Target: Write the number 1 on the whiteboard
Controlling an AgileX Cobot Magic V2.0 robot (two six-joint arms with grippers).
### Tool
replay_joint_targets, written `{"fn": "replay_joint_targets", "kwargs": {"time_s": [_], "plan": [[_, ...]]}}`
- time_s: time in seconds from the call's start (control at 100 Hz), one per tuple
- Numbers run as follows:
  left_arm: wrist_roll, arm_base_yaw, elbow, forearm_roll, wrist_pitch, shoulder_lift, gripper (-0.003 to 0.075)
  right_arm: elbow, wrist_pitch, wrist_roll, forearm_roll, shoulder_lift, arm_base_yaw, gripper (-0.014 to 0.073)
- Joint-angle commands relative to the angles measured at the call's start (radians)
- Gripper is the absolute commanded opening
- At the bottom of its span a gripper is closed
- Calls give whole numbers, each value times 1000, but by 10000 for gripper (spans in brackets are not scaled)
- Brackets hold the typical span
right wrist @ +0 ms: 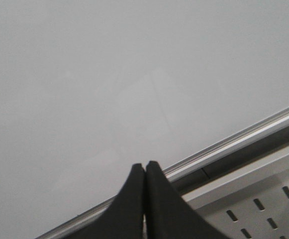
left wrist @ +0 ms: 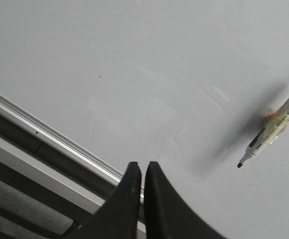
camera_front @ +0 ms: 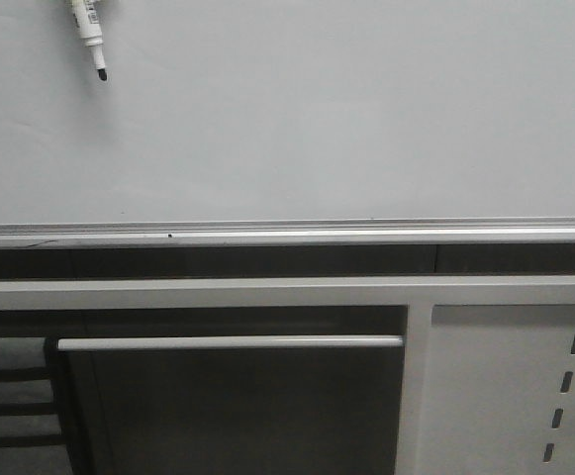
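Marker [camera_front: 90, 33] lies uncapped on whiteboard [camera_front: 346, 129], so you've got nothing to write with yet; no number 1 drawn; left gripper [left wrist: 142, 172] and right gripper [right wrist: 144, 172] both pressed together, empty, parked near rail [camera_front: 287, 236].

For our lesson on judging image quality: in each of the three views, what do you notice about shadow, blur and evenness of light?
Front view: flat, even light on the whiteboard, no glare; the marker is slightly soft. Left wrist view: the marker casts a wide blurred shadow on the board, and the left tool is dark and soft-edged. Right wrist view: board darker towards one corner, right tool nearly a silhouette.
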Motion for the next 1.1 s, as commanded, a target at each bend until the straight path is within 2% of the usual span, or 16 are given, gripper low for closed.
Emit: {"fn": "replay_joint_targets", "kwargs": {"time_s": [0.0,0.11,0.25,0.36,0.49,0.63,0.76,0.86,0.95,1.03,1.09], "plan": [[1,2,-50,-23,-22,-20,-20,-29,-45,-6,58,-16,-8,-69],[64,2,-164,67,81,24,-20,-127,79,-6,22,14,-8,-50],[148,2,-367,193,277,191,-20,-303,274,-6,-82,161,-8,-50],[256,2,-533,190,420,356,-20,-456,402,-6,-143,330,-8,-50],[269,2,-674,190,558,491,-20,-564,480,-6,-180,455,-8,-50],[269,-34,-721,155,578,544,-20,-608,505,-8,-180,516,-6,-50],[342,-114,-721,148,560,561,-20,-627,521,-104,-174,532,27,-49],[395,-164,-721,151,567,572,-5,-628,524,-139,-171,532,77,8],[403,-186,-721,150,567,580,92,-628,532,-154,-171,532,118,147],[403,-187,-721,124,565,595,262,-628,534,-154,-169,532,141,303],[403,-187,-721,84,553,606,377,-628,526,-154,-169,532,145,363]]}}
